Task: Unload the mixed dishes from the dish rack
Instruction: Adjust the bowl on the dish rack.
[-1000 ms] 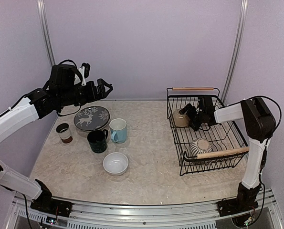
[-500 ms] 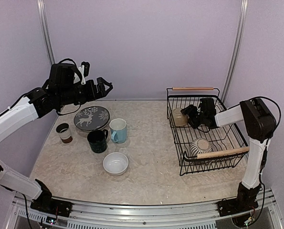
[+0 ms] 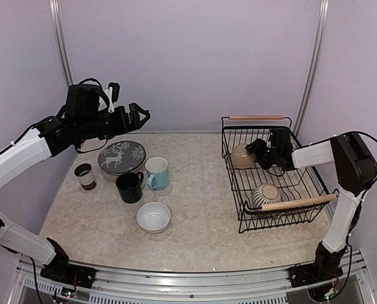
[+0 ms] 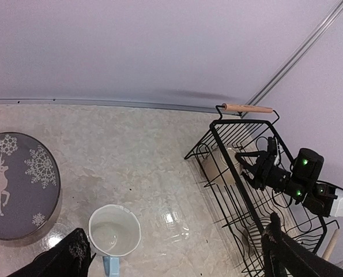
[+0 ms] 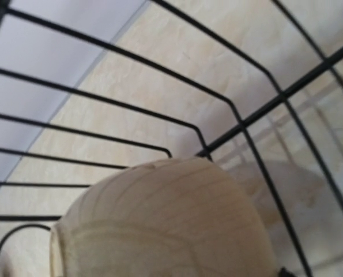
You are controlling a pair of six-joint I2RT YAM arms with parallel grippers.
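Inside the dish rack (image 3: 239,212), in its far left corner, a cream bowl (image 3: 241,156) leans tilted. The right gripper (image 3: 258,151) is right against its right side. Whether those fingers are clamped on the rim cannot be told (the right wrist view shows only the bowl's side, close up against the wires). A striped grey dish (image 3: 266,194) lies at the rack's near side. The left gripper (image 3: 138,114) hangs high over the deer plate (image 3: 121,156), fingers spread wide and empty. A second ago the bowl was already tipped over; the left arm has not moved.
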